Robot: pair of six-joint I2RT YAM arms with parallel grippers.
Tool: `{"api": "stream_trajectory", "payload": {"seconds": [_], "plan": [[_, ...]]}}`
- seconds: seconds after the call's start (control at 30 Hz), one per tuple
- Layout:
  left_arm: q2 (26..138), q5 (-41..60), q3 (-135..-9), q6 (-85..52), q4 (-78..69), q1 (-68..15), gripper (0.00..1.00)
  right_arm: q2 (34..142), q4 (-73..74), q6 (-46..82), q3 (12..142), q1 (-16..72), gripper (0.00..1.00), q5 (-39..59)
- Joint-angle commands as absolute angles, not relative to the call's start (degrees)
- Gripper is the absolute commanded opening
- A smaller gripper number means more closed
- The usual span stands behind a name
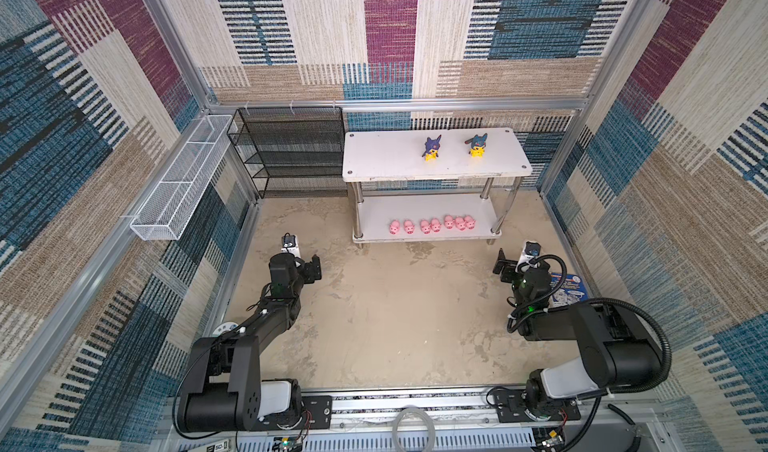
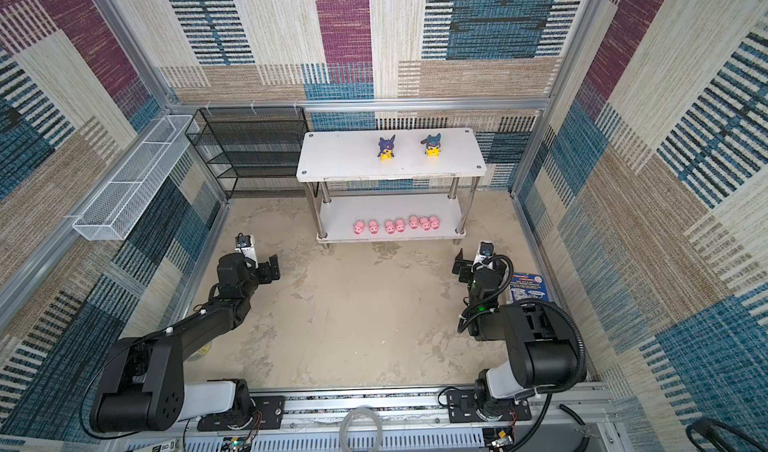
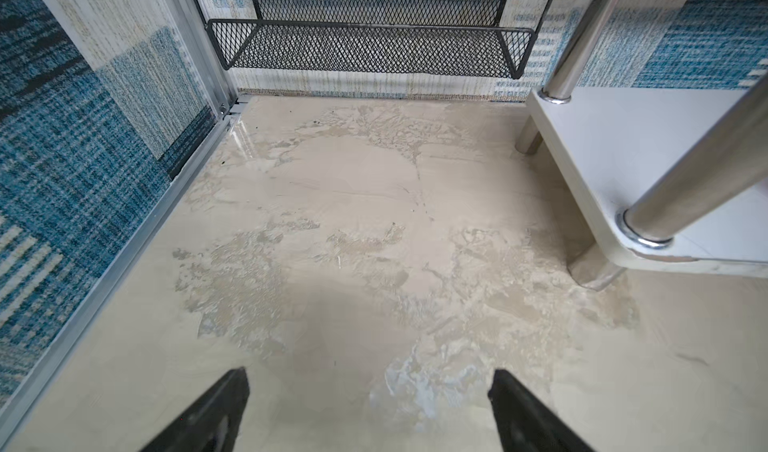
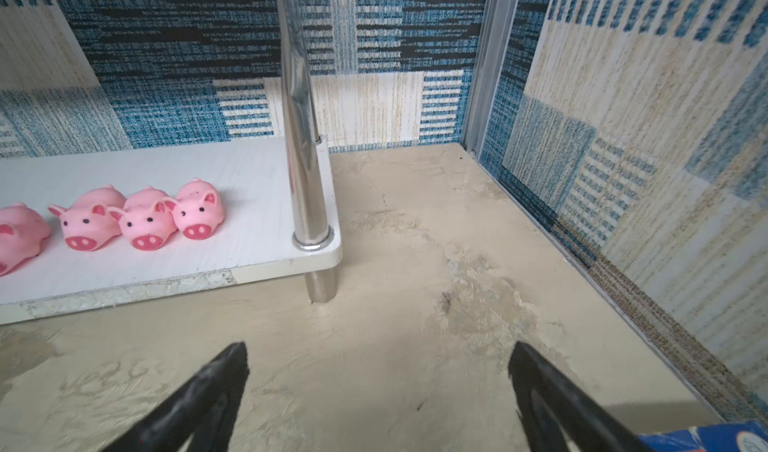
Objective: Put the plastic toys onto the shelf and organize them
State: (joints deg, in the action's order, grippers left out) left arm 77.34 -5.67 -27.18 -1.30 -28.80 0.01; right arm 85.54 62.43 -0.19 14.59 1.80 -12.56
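The white two-tier shelf stands at the back on chrome legs. Several pink pig toys stand in a row on its lower tier, and some of these pigs show in the right wrist view. Two yellow figurines with dark hoods stand upright on the top tier. My left gripper hovers open over bare floor, in front of the shelf's left end. In front of the shelf's right end, my right gripper is open too. Neither holds anything.
A black wire-mesh rack stands left of the shelf against the back wall. A long white wire basket hangs on the left wall. A blue printed packet lies by the right wall beside my right arm. Chrome legs stand near both grippers.
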Motion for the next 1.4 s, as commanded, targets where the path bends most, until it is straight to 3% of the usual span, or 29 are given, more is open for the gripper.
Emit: {"api": "stream_trajectory", "payload": {"seconds": [0.0, 0.23, 0.47, 0.57, 1.37], "plan": [[79.1, -4.9, -25.2, 0.1, -38.4, 0.3, 0.95, 85.6, 68.1, 0.1, 14.2, 1.4, 1.00, -7.9], [88.6, -2.5, -24.6, 0.8, -47.3, 0.7, 0.96, 88.1, 75.2, -0.3, 11.3, 0.9, 1.00, -5.9], [88.1, -0.5, -25.5, -0.7, -44.5, 2.2, 0.95, 88.3, 73.8, -0.3, 12.0, 0.0, 1.00, -3.1], [88.2, -0.4, -25.2, -0.6, -45.1, 2.2, 1.00, 88.1, 74.1, -0.4, 11.7, 0.0, 1.00, -3.1], [88.2, -0.5, -24.8, -0.5, -46.1, 2.2, 1.00, 88.0, 73.3, -1.0, 12.2, 0.1, 1.00, -1.7]]}}
